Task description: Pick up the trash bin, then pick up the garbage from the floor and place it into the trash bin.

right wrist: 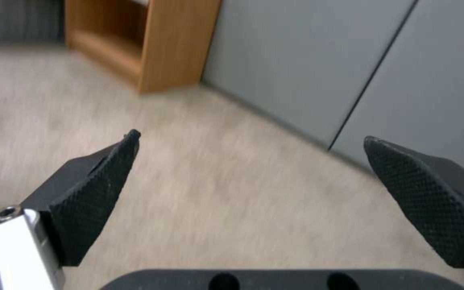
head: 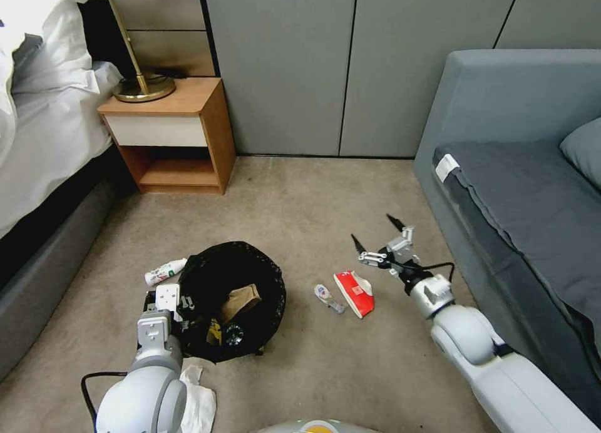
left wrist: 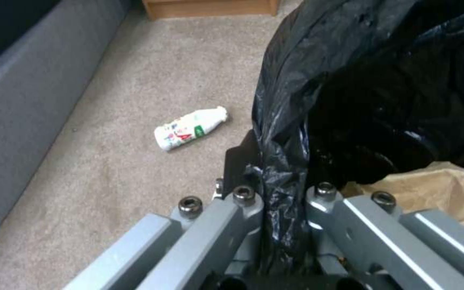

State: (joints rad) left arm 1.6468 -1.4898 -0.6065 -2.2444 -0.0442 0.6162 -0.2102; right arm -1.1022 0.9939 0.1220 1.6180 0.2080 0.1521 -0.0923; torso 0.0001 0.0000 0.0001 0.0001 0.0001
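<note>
while the trash bin (head: 235, 298) holds a brown paper bag (head: 240, 300), left jaws clamp its rim.

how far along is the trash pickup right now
Done: the left end effector is clamped on the bin rim, and a paper bag lies inside. In hand: the right end effector is open above the carpet. Left: bottle, red carton, small wrapper, tissue.

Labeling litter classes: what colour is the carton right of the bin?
Red, with a white edge; the carton shows best in the head view.
</note>
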